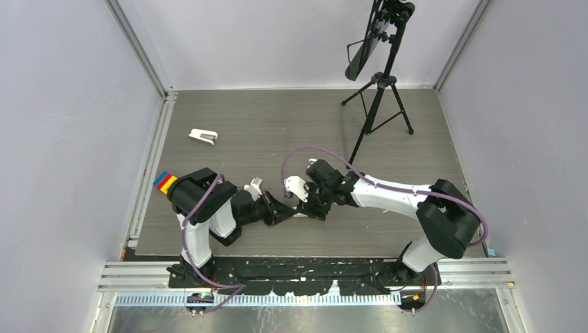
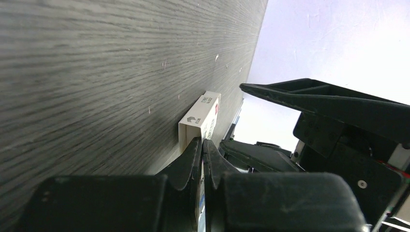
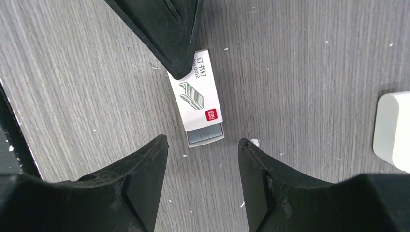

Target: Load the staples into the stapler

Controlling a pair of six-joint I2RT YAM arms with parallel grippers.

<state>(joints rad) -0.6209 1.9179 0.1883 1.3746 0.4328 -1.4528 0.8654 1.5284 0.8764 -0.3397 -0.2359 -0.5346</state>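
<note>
Between the spread fingertips of the right pincer (image 3: 202, 142) lies one end of the staple box (image 3: 198, 96), flat on the grey wood-grain table (image 3: 314, 58). It is a small white box with a drawing of staples and a red mark, and its grey tray (image 3: 205, 135) sticks a little way out toward that pincer. The right pincer stands wide, with one black finger (image 3: 145, 174) on each side of the tray end, and neither touches it. At the box's other end, straight ahead of the right pincer, the left pincer (image 2: 202, 143) is narrow and grips the box, a sliver of white card showing in the slit between its fingers (image 2: 186, 166). Seen from the right wrist, one of those fingers covers that far end of the box. From above, the two pincers meet almost tip to tip, and the box between them is too small to make out. To one side of the right pincer, at the right edge of its wrist view, a rounded white thing (image 3: 392, 128) lies on the table, cut off by the frame; what it is cannot be told. The stapler (image 1: 203, 136), slim and white, lies well away from both pincers, beyond the left arm (image 1: 208, 201) toward the table's far left.
</note>
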